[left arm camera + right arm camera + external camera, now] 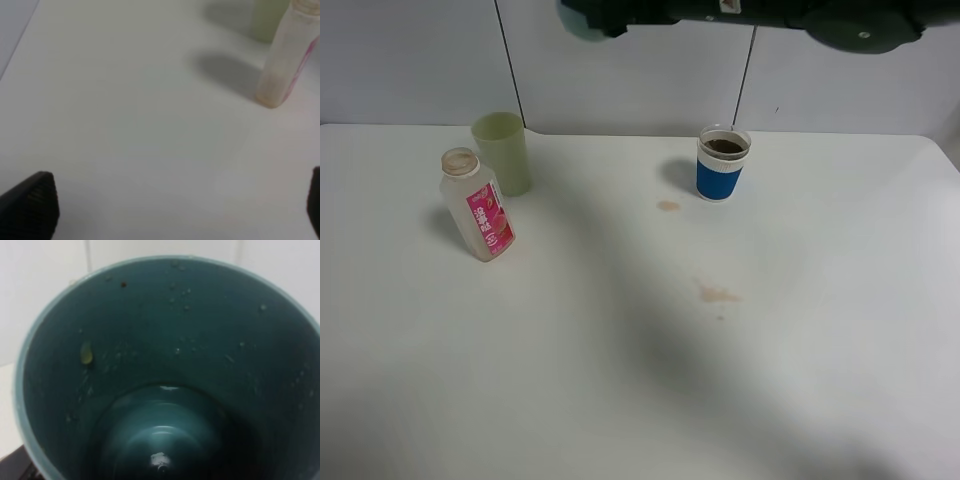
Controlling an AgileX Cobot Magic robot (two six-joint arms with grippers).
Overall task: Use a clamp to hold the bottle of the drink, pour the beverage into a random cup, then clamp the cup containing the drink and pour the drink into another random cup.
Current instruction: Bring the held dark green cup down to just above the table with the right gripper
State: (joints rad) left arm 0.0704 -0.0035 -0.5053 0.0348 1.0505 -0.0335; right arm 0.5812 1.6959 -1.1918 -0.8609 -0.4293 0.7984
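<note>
The bottle (pixel 478 205) with its pink label stands at the table's left, looking empty; the left wrist view shows it too (pixel 285 60). My left gripper (pixel 172 205) hovers open over bare table short of it. Above the table's far edge, my right gripper (pixel 605 15) is shut on the teal cup (pixel 582 22). That cup's inside (pixel 165 385) fills the right wrist view, holding only drops. At the back right stands the blue-banded cup (pixel 722 170) with the dark brown beverage (pixel 724 146) in it.
A pale yellow-green tumbler (pixel 502 150) stands just behind the bottle. Two small brown spills (pixel 718 294) (pixel 668 206) mark the white table (pixel 620 400) near its middle. A white wall runs along the back.
</note>
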